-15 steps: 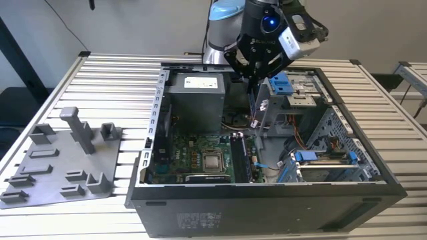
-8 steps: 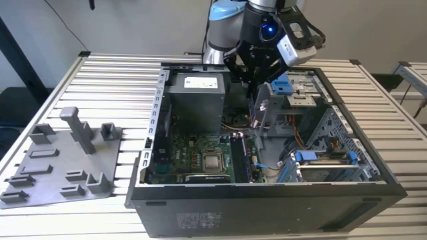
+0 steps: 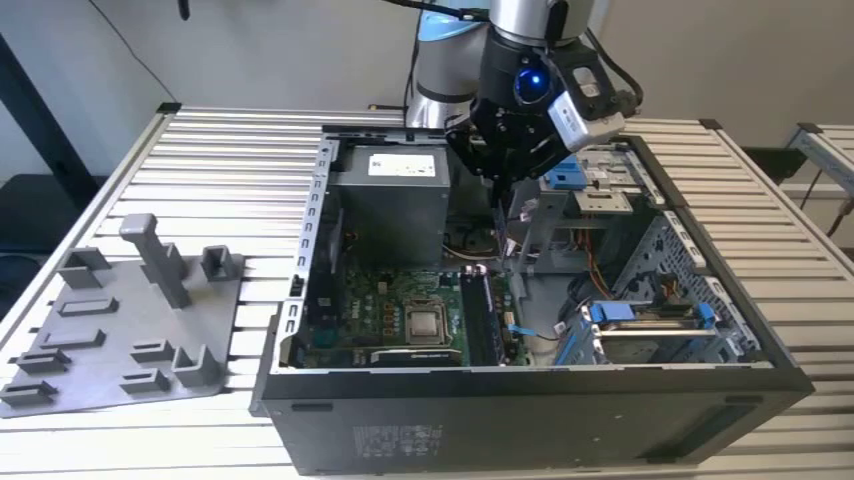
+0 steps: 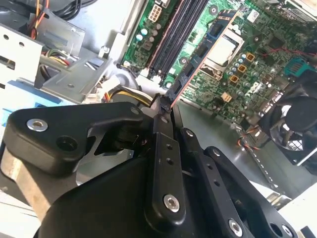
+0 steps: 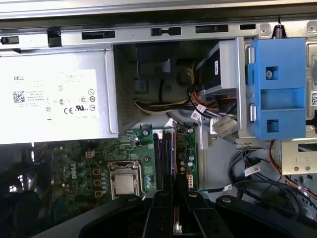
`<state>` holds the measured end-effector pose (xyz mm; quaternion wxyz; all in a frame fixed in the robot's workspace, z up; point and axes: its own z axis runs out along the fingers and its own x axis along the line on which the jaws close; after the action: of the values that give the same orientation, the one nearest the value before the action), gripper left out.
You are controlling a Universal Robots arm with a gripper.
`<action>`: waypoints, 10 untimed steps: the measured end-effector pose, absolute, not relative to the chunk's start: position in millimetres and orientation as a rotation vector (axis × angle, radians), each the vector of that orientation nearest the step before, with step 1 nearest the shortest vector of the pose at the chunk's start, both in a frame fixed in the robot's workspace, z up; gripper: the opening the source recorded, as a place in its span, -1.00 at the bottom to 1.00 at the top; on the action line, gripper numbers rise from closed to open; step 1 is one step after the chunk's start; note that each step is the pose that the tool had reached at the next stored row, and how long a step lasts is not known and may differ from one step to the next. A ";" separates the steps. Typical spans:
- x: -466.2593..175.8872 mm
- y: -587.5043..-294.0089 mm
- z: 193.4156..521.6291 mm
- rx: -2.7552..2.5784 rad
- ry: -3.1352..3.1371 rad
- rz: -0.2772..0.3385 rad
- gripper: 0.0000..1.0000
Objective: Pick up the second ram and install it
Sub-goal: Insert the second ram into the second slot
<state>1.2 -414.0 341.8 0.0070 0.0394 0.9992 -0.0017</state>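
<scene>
second ram [image 5: 174,158] hangs edge-on, seemingly just above the memory slots [image 5: 161,158], pinched in the clenched claw [image 5: 174,197].

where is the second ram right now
In the first wrist view the second ram is pinched edge-on in the gripper, hanging inside the computer case over the memory slots, beside the CPU socket.
</scene>
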 end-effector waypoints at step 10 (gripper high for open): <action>3.3 -419.5 326.2 0.074 3.127 -0.010 -0.72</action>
<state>3.3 -419.5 326.2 0.0071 0.0236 0.9997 -0.0031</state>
